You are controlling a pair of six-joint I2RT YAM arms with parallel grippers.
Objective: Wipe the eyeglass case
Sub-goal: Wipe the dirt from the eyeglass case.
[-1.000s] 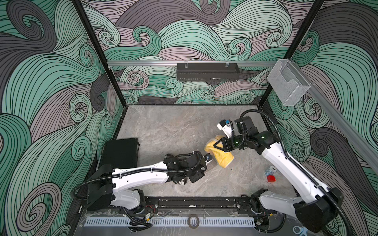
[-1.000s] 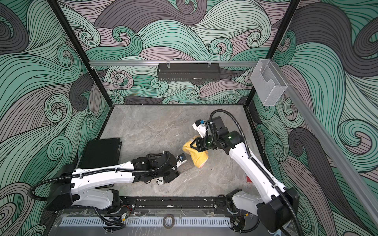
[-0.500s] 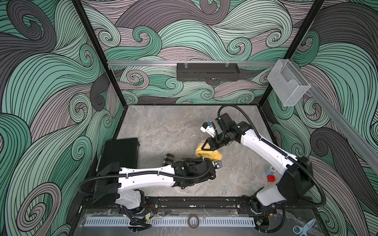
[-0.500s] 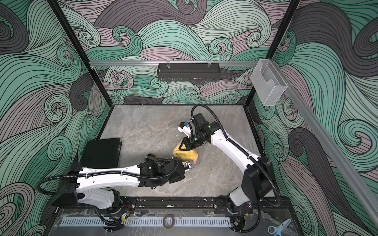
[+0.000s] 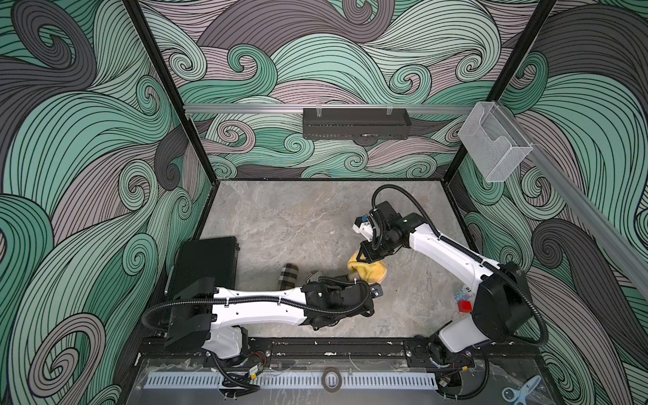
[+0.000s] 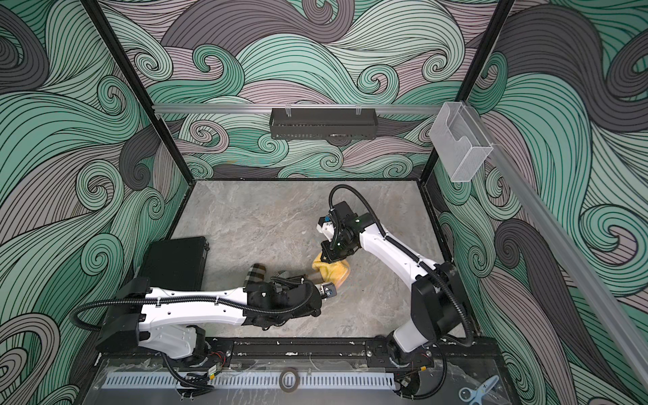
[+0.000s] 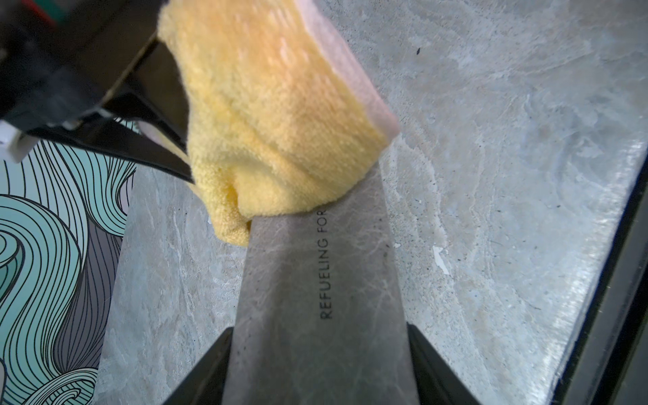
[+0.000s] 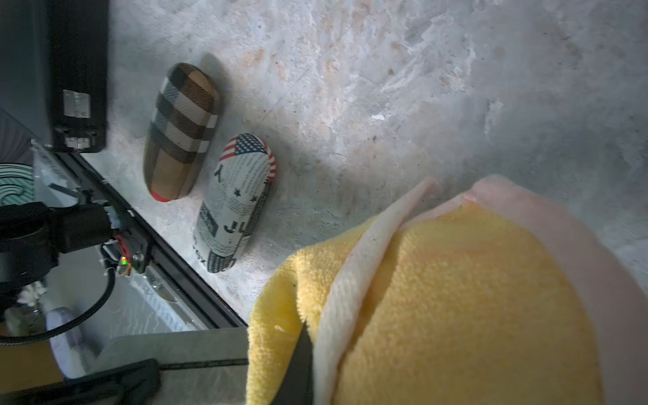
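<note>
White arms (image 5: 259, 310) — black, perhaps ribbed, cables (image 5: 417, 205)

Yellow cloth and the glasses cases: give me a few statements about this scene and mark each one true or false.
1. The plaid case and the flag-print case lie side by side on the table. True.
2. The left gripper holds the plaid case. False: it grips the grey case; the plaid case lies on the table.
3. The right gripper is open and empty. False: it is shut on the yellow cloth.
4. The yellow cloth presses on the end of the grey case farthest from the left gripper. True.
</note>
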